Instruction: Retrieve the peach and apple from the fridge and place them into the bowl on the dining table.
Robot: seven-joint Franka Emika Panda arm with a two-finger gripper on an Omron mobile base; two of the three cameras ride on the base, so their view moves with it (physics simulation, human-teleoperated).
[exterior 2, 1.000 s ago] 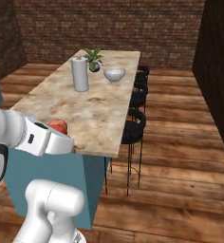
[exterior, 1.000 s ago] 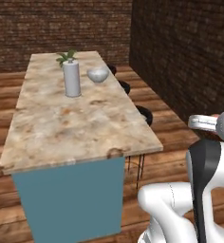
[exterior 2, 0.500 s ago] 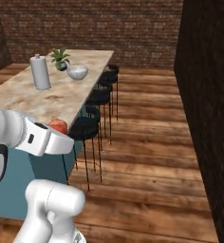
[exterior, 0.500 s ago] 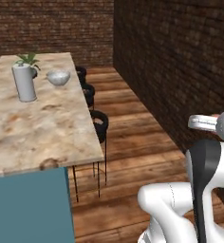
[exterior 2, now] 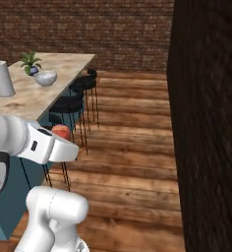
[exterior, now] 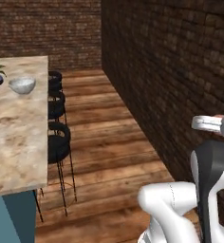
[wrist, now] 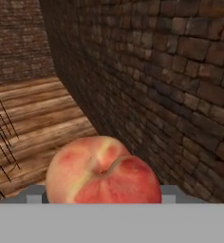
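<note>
**Peach in transit, bowl off to the left**

The fingers (wrist: 104, 199) pinched the peach (wrist: 103, 172), carried high above the wooden floor, facing the brick wall (wrist: 171, 80). The bowl (exterior 2: 45, 78) sat at the far end of the counter (exterior 2: 49, 93), beside the plant pot (exterior 2: 31, 70), well apart, ahead and left of the held fruit. Judgement: the base needs to close on the counter before any placing.

Dark brick wall (exterior: 171, 71) runs along the right side; a lighter red-brown brick wall (exterior 2: 83, 27) closes the far end. Floor (exterior 2: 132, 147) is brown wooden planks laid crosswise. Three black round stools (exterior: 57, 102) on thin legs stand in a row against the bench's long side. Light is even and dim, with no strong shadows.
</note>
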